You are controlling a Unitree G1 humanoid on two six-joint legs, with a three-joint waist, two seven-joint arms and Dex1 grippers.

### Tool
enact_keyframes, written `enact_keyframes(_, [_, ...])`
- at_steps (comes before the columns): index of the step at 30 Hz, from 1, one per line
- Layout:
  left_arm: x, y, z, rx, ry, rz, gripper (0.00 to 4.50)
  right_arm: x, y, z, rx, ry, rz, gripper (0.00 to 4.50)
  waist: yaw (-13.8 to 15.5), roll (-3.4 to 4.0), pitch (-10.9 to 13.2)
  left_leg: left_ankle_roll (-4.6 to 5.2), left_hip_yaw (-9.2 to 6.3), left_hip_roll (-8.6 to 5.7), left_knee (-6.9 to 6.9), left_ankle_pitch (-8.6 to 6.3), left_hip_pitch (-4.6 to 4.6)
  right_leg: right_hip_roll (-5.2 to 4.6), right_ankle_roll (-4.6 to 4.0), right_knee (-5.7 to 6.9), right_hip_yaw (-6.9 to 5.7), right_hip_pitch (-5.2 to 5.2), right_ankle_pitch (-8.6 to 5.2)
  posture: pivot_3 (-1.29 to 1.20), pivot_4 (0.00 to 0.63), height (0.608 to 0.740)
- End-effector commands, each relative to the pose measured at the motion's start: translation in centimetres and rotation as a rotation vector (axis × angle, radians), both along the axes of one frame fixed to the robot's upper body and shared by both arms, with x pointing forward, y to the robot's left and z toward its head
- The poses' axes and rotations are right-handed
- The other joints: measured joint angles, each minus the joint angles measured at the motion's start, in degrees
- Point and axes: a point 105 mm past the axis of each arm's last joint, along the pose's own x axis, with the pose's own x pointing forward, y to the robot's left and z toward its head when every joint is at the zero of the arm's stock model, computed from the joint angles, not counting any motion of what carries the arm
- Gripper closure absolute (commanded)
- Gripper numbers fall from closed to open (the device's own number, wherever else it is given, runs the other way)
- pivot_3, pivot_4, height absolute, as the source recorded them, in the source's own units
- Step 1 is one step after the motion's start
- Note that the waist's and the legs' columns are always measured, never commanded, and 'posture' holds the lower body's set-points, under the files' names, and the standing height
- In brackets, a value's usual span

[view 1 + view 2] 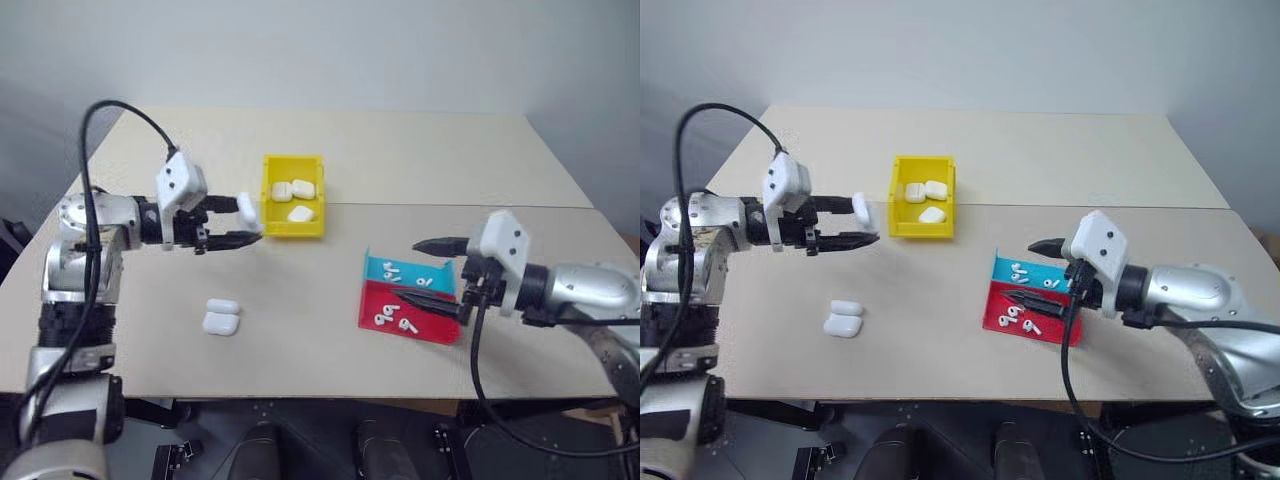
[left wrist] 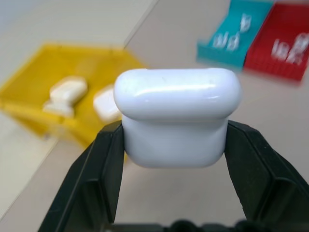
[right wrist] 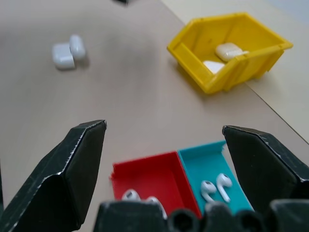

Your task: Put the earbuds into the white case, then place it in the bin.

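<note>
Left gripper [image 1: 232, 222] is pinching an open white case [image 1: 249, 212] across its body, the two black fingers pressing its opposite sides and the rounded lid standing proud of the fingertips in the left wrist view. Held clear of the table [image 1: 420, 150], the case is hanging just beside the near-left corner of the yellow bin [image 1: 293, 194], which is already holding several white cases [image 1: 291, 189]. So the bin is lying off to the left of where the left fingers are pointing, a short carry away, and this arm is plainly the nearer one for the drop.

Right gripper [image 1: 432, 278] is standing with its fingers spread wide and empty, straddling the flat red and blue tray [image 1: 411, 296], where the earbuds [image 3: 216, 186] are lying in threes, some in the blue half and some in the red. An open case [image 1: 221, 316] is sitting on the table well apart from both, on the robot's left, but the next pair is for the one the left gripper is holding.
</note>
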Motion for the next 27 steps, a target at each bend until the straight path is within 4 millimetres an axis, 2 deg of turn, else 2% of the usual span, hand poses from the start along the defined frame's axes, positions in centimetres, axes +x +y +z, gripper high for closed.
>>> enact_keyframes(1, [-2.1,-2.1,2.1,-0.132,-0.046,-0.1,1.72,0.2,-1.2,-0.2,-0.148,0.093,-0.053,0.0,-0.1,0.0,0.0,0.0,0.0,0.0,-0.01,0.0,0.01,0.0,0.0,0.0,0.0,0.01,0.0,0.0,0.15,0.74])
enact_keyframes(3, [-3.0,-3.0,1.9,-0.163,-0.024,-0.156,1.72,0.3,-1.4,-0.4,-0.213,0.173,-0.085,0.0,-0.2,0.02,0.0,0.0,0.02,-0.01,-0.02,0.0,0.05,0.01,0.0,0.01,0.04,0.0,0.0,0.0,0.15,0.74])
enact_keyframes(7, [-4.5,-3.8,0.8,-0.152,-0.015,-0.279,1.72,0.1,-0.6,-0.2,-0.249,0.309,-0.077,0.0,-0.8,0.03,0.0,0.0,0.05,0.01,-0.08,0.0,0.15,0.05,-0.04,0.02,0.13,-0.02,0.01,0.0,0.15,0.74])
enact_keyframes(13, [-5.9,-4.7,0.1,-0.146,-0.017,-0.411,1.72,1.1,0.5,-2.4,-0.361,0.431,-0.176,0.0,-0.3,0.03,0.0,0.0,0.07,0.0,-0.09,0.0,0.06,0.03,-0.05,-0.04,0.11,-0.07,0.01,0.0,0.15,0.74])
enact_keyframes(16, [-6.0,-4.9,-0.1,-0.146,-0.029,-0.423,1.72,1.8,0.8,-4.0,-0.41,0.448,-0.23,0.61,0.0,0.03,0.0,0.0,0.06,0.0,-0.09,0.0,0.05,0.04,-0.05,-0.04,0.1,-0.08,0.01,0.0,0.15,0.74])
enact_keyframes(19, [-6.0,-5.1,-0.2,-0.165,-0.027,-0.416,1.72,2.0,0.8,-4.4,-0.423,0.473,-0.259,1.59,0.1,0.03,0.0,0.0,0.06,-0.02,-0.08,0.0,-0.04,0.01,-0.05,-0.08,0.08,-0.11,0.01,0.0,0.15,0.74])
enact_keyframes(27, [-6.2,-5.2,-0.8,-0.169,-0.022,-0.408,1.72,1.0,1.0,-5.6,-0.473,0.486,-0.244,1.59,-0.1,0.03,0.0,0.02,0.05,0.0,-0.09,-0.01,-0.05,0.02,-0.04,-0.11,0.08,-0.13,0.01,0.0,0.15,0.74])
